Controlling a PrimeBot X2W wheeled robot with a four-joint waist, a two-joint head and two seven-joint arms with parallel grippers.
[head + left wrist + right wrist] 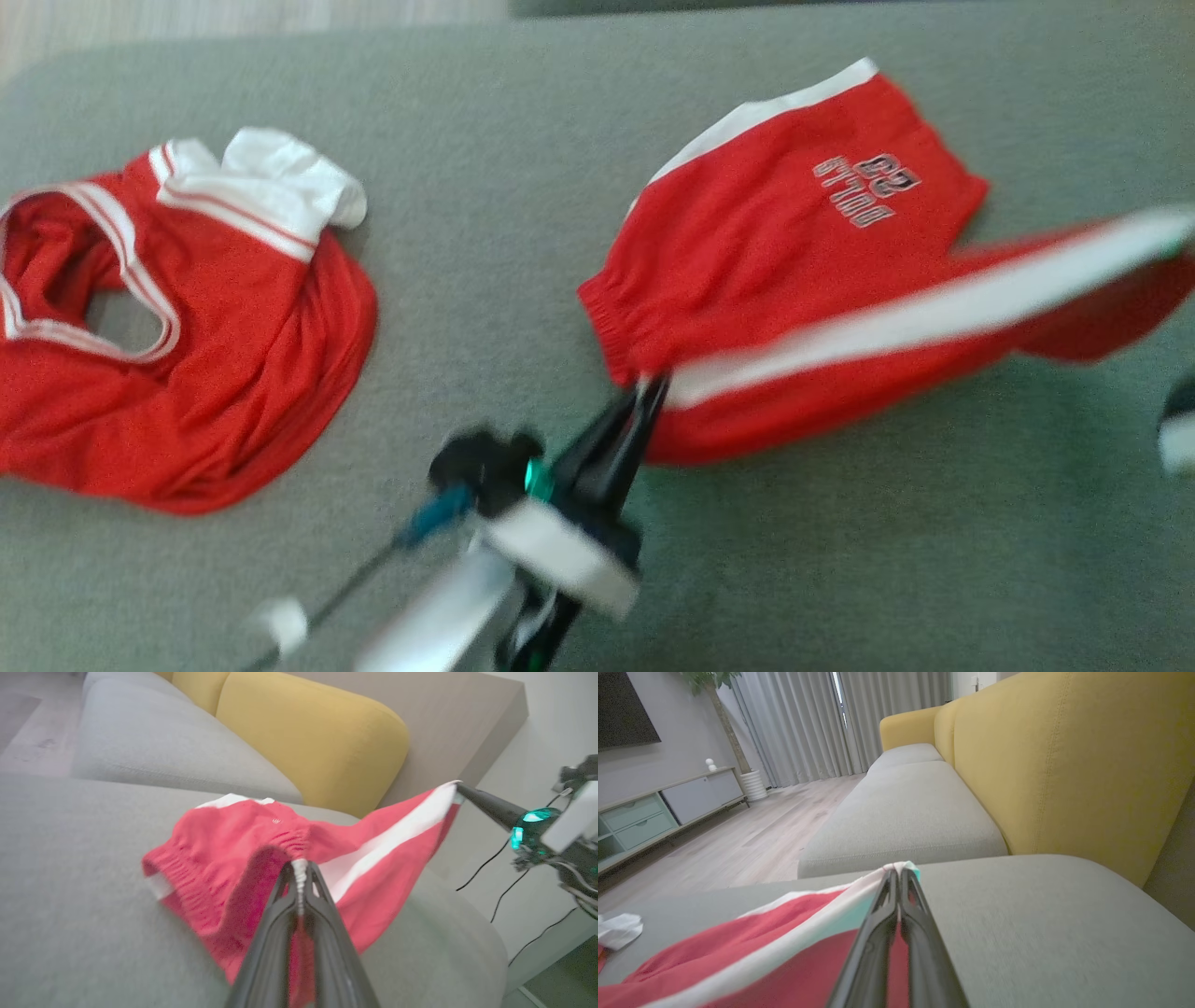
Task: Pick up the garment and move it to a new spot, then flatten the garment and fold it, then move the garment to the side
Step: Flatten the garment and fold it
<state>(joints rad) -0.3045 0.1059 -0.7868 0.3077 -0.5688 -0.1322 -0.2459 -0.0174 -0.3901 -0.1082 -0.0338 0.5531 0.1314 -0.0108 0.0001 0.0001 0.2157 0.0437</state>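
Observation:
The garment, red shorts (794, 243) with a white side stripe and grey lettering, lies partly on the grey cushion (523, 187). My left gripper (649, 387) is shut on the elastic waistband at its white stripe (299, 870). My right gripper (899, 873) is shut on the far end of the same stripe, at the leg hem (451, 791). The striped edge is lifted and stretched taut between both grippers, while the other leg of the shorts (224, 849) rests on the cushion. The head view is motion-blurred.
A second red garment, a jersey (233, 355) with white trim, lies crumpled on the cushion's left. Yellow backrests (1064, 765) stand behind the sofa seat (906, 826). Wooden floor (752, 840) and a low cabinet (654, 812) lie beyond. Cables (509, 886) hang by the right arm.

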